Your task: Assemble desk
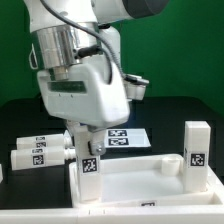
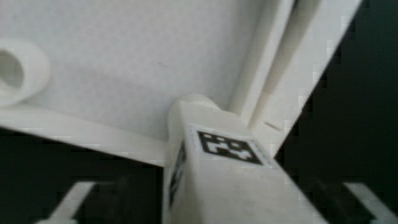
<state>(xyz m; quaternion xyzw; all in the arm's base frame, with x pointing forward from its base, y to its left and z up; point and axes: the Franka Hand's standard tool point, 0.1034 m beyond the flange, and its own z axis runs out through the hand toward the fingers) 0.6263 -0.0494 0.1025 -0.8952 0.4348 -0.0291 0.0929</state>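
The white rimmed desk tabletop (image 1: 140,187) lies at the front; its rim and a round corner socket (image 2: 18,70) show in the wrist view. A white square leg with a tag (image 1: 89,172) stands upright at the tabletop's corner on the exterior view's left. My gripper (image 1: 84,146) is on top of this leg and open around it. In the wrist view the leg (image 2: 222,150) runs between my fingers (image 2: 71,205), with my gripper (image 2: 217,208) around its upper end. A second tagged leg (image 1: 196,150) stands upright at the tabletop's other near corner.
Two loose tagged legs (image 1: 38,152) lie on the black table on the exterior view's left. The marker board (image 1: 126,137) lies behind the tabletop. The big white robot body (image 1: 80,70) fills the upper middle.
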